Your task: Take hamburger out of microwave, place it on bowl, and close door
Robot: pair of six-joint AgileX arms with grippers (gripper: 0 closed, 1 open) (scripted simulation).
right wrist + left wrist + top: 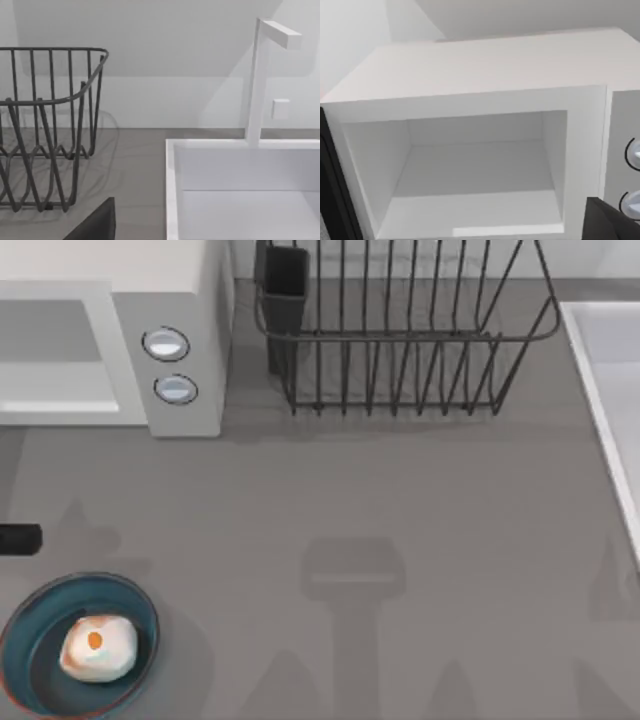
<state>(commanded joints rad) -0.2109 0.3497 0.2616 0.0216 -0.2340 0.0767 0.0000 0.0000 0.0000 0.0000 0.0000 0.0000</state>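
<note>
Microwave (485, 75) cavity open, bare inside; two knobs (634, 152) beside cavity.

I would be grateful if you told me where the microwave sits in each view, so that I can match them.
Top view: the microwave stands at the upper left corner.
Left wrist view: the microwave is seen close, from the front, its cavity open and empty.
Right wrist view: it faces the dish rack and sink instead.
Shared landmarks: its silver knobs (top, left wrist); the dish rack (top, right wrist).
</note>
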